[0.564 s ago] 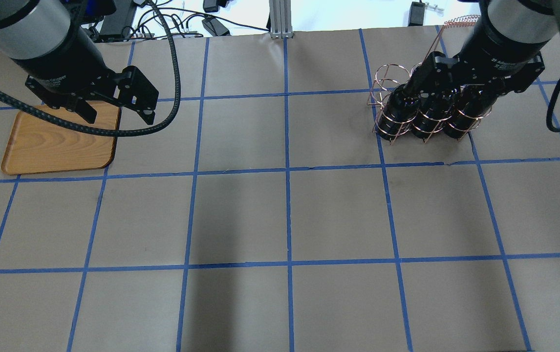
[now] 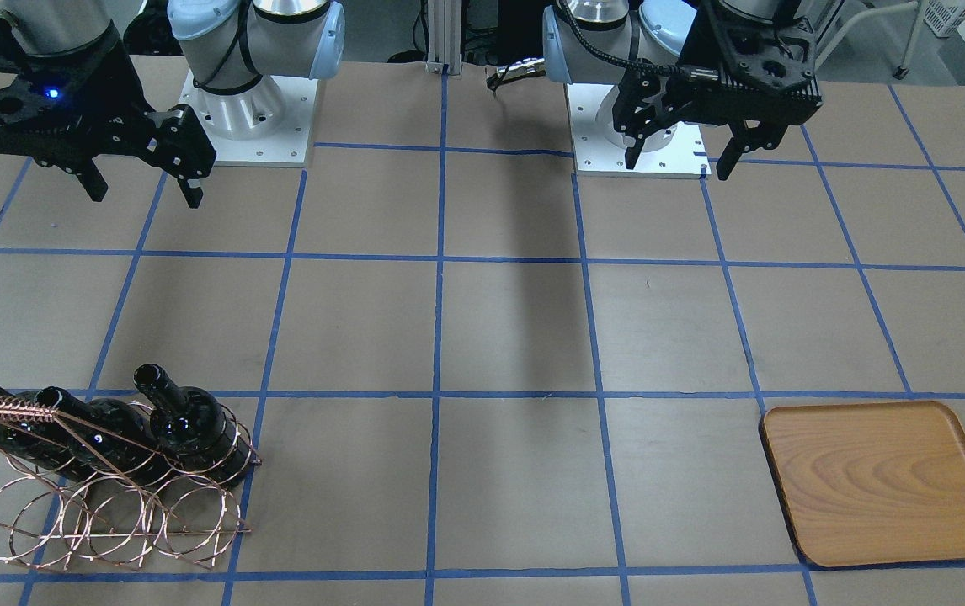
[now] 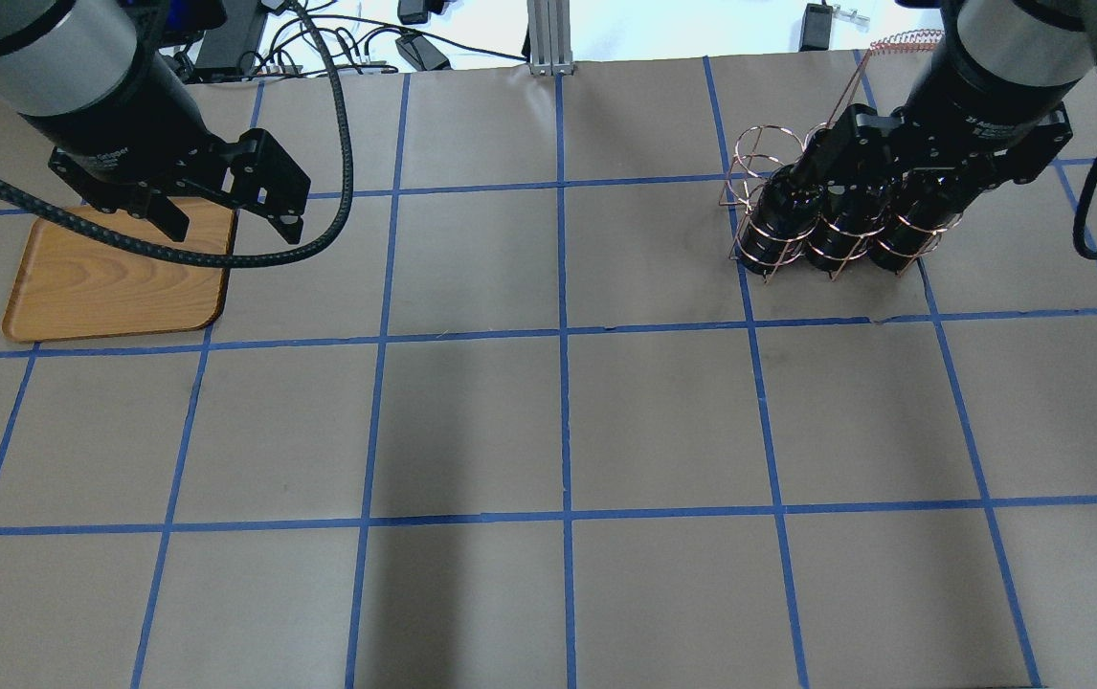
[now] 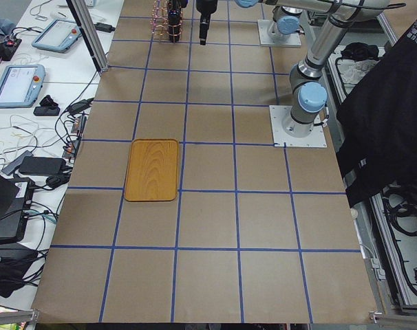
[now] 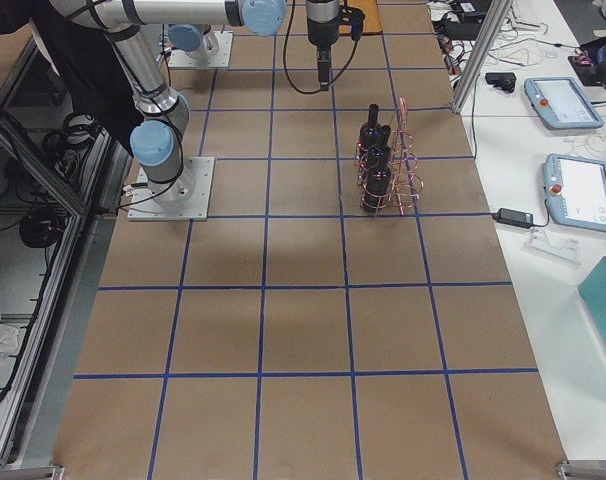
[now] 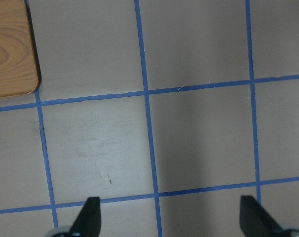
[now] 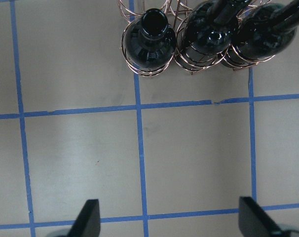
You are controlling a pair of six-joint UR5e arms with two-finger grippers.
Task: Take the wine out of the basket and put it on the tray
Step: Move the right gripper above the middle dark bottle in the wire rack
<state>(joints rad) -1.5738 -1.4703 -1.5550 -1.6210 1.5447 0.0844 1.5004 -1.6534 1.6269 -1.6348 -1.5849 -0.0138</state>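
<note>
I am on the approach, with nothing lifted yet. All three glossy near-black glass wine bottles point(image 7: 205, 37) stand upright in the rose-copper wire basket of joined rings point(image 2: 116, 505), ahead of my right jaws and well below them. My right jaws hang wide open and empty over the brown paper-covered table point(image 3: 558, 421) with its blue tape lines point(image 3: 563, 383). I judge the next move is to carry them forward over the end bottle point(image 2: 188, 425), the one toward my left jaws, then come down around its neck, close, and draw it straight up out of its ring. That bottle looks the freest. The basket's slanted coiled-wire handle point(image 2: 2, 410) runs across the other two and could catch my fingers, and the neighbouring bottle stands just beside it, so there is little room for a wide spread. My left jaws are also open and empty. The flat light-brown wooden tray point(image 3: 118, 287) lies below them, partly to one side and well apart from the basket. Nothing stands on the table between the two.
</note>
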